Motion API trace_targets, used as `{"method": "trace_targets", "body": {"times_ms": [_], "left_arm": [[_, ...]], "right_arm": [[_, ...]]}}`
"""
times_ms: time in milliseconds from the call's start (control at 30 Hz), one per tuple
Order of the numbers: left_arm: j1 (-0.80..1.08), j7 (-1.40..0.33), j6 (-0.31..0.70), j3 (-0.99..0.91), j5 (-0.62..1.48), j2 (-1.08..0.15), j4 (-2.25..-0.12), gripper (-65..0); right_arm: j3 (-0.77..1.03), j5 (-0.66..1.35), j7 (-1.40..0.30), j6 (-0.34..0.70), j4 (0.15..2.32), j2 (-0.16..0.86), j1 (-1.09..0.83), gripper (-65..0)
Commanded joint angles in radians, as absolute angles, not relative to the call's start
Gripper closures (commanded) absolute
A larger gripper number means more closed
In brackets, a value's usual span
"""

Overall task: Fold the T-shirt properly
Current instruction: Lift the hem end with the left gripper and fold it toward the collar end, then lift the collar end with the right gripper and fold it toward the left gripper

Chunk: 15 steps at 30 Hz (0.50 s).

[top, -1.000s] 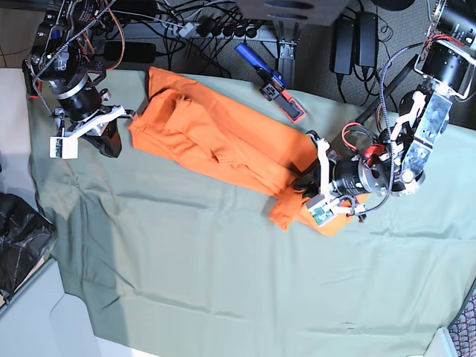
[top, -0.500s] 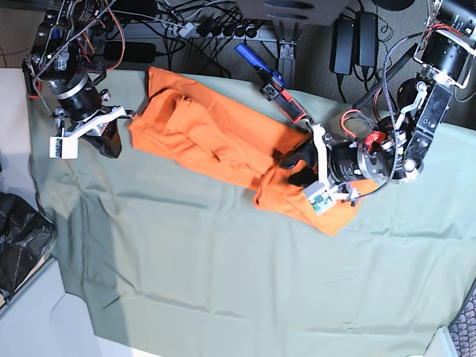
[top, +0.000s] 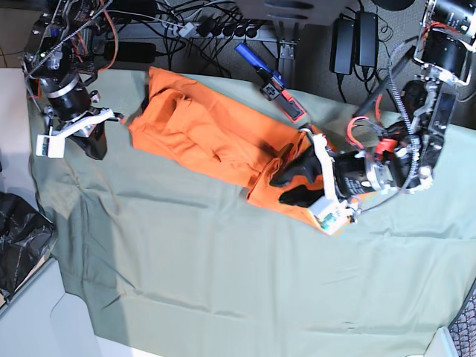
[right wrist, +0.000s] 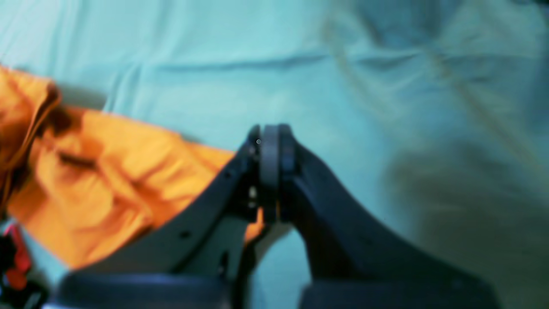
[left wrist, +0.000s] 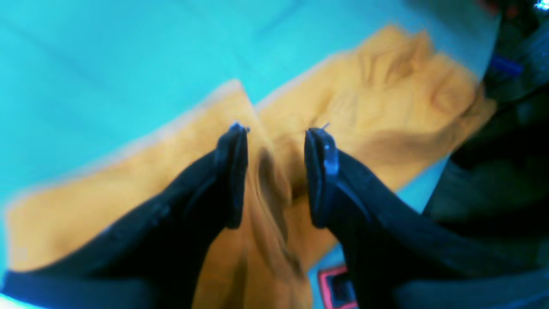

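The orange T-shirt (top: 201, 134) lies crumpled in a long band across the back of the sage-green cloth (top: 186, 253). Its right end is folded over toward the left. My left gripper (top: 281, 190) is open over that folded end, with a ridge of orange fabric (left wrist: 386, 98) lying between and below the parted jaws (left wrist: 276, 133). My right gripper (top: 95, 149) is shut (right wrist: 270, 128) and holds nothing that I can see. It hovers over the green cloth just left of the shirt's left end (right wrist: 107, 171).
A blue-handled tool with a red part (top: 271, 82) lies at the back edge by the shirt. Cables and power bricks (top: 349, 37) run behind the table. A black bag (top: 18, 245) sits off the left edge. A red-framed object (left wrist: 339, 287) shows under the left gripper.
My left gripper rose above the shirt's folded right end and has opened. My right gripper shifted slightly left and stayed shut.
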<state>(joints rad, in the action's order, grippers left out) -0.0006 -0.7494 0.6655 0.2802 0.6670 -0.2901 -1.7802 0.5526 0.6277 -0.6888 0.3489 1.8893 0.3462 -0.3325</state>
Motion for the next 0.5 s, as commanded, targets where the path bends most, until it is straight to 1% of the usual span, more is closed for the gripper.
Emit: {"method": "trace_targets", "body": {"times_ms": [0, 167, 267, 300, 400, 433, 467], "left_arm": [[-0.012, -0.735, 0.698, 0.268, 0.693, -0.302, -1.809, -25.8], [-0.01, -0.738, 0.698, 0.26, 0.717, -0.319, -1.821, -25.8], [-0.01, -0.739, 0.698, 0.259, 0.708, -0.319, -1.821, -25.8], [-0.008, -0.739, 0.698, 0.259, 0.701, -0.319, -1.821, -25.8], [0.001, -0.738, 0.698, 0.259, 0.693, -0.319, -1.82, -25.8], [0.004, -0.738, 0.698, 0.26, 0.691, -0.319, -1.82, -25.8], [0.006, -0.738, 0.698, 0.259, 0.691, -0.319, -1.82, -25.8]], "right_arm": [[0.586, 0.635, -0.663, 0.385, 1.901, 0.363, -0.328, 0.0], [0.702, 0.63, -0.673, 0.369, 1.831, 0.363, -0.331, 0.0], [0.715, 0.688, -0.686, 0.37, 1.761, 0.365, -0.359, 0.0], [0.703, 0.72, -0.687, 0.37, 1.744, 0.365, -0.378, -4.9], [0.635, 0.792, -0.712, 0.37, 1.732, 0.365, -0.448, -25.4], [0.607, 0.816, -0.717, 0.37, 1.734, 0.364, -0.467, -31.0], [0.579, 0.84, -0.724, 0.37, 1.735, 0.365, -0.484, -35.2]]}}
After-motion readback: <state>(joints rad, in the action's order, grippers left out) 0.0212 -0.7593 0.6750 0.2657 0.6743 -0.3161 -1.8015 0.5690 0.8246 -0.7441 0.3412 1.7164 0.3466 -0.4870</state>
